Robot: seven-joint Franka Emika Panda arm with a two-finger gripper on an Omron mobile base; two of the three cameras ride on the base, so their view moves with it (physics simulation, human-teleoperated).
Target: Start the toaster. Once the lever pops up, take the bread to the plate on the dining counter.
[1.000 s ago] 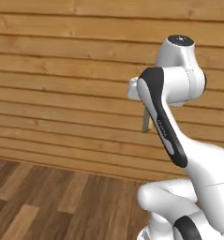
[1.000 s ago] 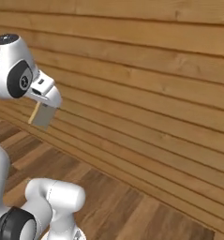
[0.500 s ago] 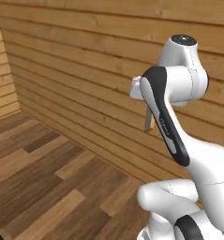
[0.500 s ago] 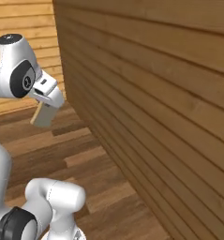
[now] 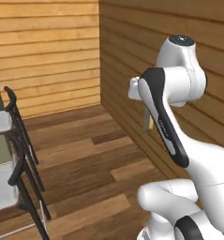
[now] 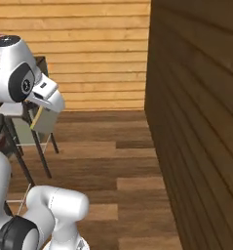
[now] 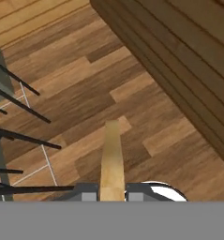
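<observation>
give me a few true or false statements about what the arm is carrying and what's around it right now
1. The fingers are shut on the bread. True.
2. The bread lies flat on a plate. False: it is held on edge above the wood floor.
3. Chairs with white seats stand to the arm's left. True.
4. The wall beside the robot is tiled. False: it is wooden planks.

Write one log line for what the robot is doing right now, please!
phase: carrying | end effector: shut on flat tan bread slice | below: brown wood floor | nearby: dark-framed white-seated chairs
</observation>
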